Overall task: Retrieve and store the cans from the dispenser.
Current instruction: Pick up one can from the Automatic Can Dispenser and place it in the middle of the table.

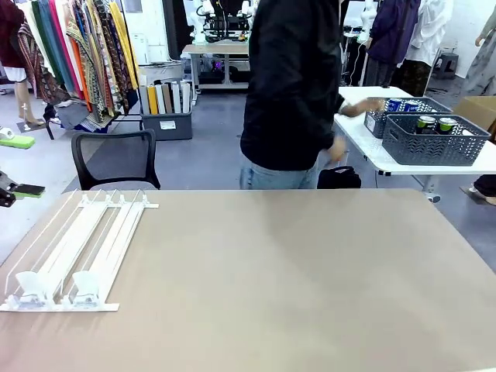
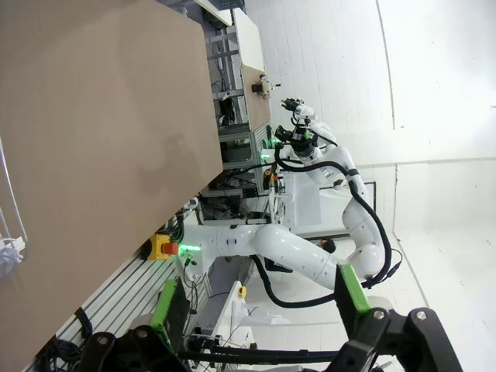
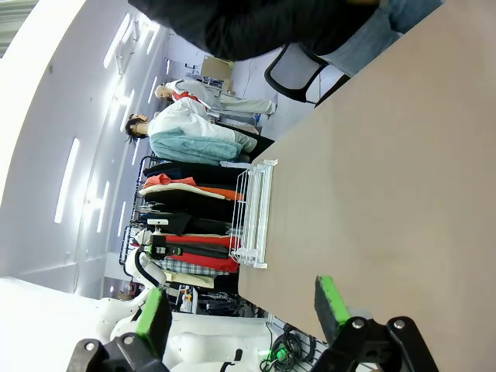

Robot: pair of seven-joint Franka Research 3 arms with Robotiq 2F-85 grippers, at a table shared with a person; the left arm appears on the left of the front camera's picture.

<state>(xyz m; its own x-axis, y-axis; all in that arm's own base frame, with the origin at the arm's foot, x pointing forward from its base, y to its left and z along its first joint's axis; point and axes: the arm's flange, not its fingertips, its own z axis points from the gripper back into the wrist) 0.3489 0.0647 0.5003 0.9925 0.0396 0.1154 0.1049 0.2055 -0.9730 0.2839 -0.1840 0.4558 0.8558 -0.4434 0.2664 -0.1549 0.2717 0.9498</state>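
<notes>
The white dispenser [image 1: 77,248] lies on the left of the beige table [image 1: 294,279], its lanes holding no cans; it also appears in the right wrist view [image 3: 256,209]. The cans stand in two grey baskets on a side table: blue ones [image 1: 403,105] behind, dark ones [image 1: 435,124] in front. A person in black reaches a hand [image 1: 363,107] to the rear basket. My left gripper [image 2: 260,302] is open and holds nothing; a green-padded fingertip [image 1: 27,189] pokes in at the left edge of the front view. My right gripper [image 3: 242,308] is open off the table's side.
The white side table [image 1: 434,163] with the baskets [image 1: 422,143] stands at the far right. A black office chair [image 1: 116,159] is behind the table's far left edge. The right arm [image 2: 310,260] is folded back beside the table.
</notes>
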